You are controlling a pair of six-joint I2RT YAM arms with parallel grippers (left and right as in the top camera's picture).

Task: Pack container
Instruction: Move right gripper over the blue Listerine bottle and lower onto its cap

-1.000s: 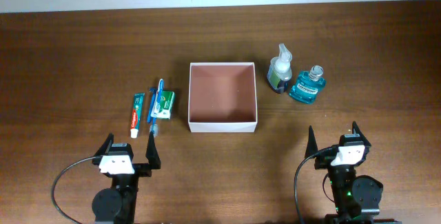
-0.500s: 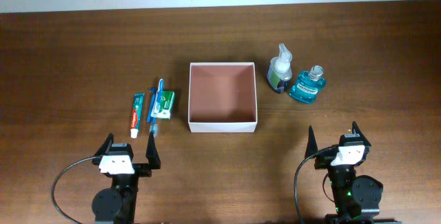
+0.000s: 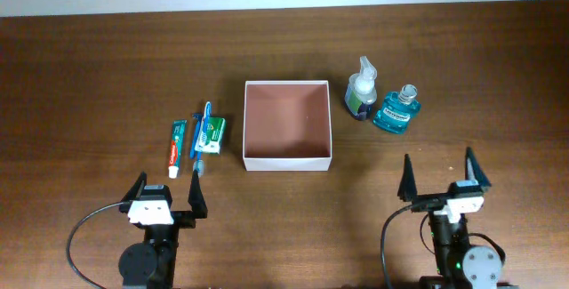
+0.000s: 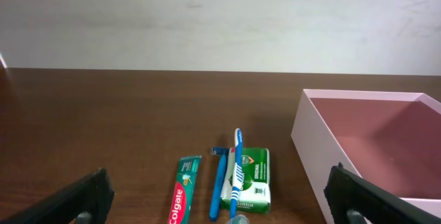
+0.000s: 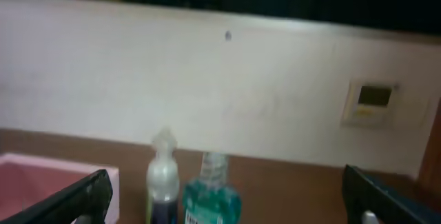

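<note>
The container (image 3: 245,129), a square shallow box with white walls and a reddish-brown inside, sits mid-table and holds nothing; it also shows in the left wrist view (image 4: 310,127) and the right wrist view (image 5: 41,176). Left of it lie a toothpaste tube (image 3: 178,148), a blue toothbrush (image 3: 201,133) and a green-and-white carton (image 3: 213,132). Right of it stand a clear pump bottle (image 3: 361,88) and a teal mouthwash bottle (image 3: 396,111). My left gripper (image 3: 165,198) is open and empty near the front edge. My right gripper (image 3: 440,180) is open and empty below the bottles.
The dark wooden table (image 3: 107,67) meets a pale wall at the back. A second blue item (image 4: 218,182) lies beside the toothbrush. Cables loop beside both arm bases at the front.
My right gripper has shifted slightly right and forward, and it has risen. The left arm and all objects have not moved.
</note>
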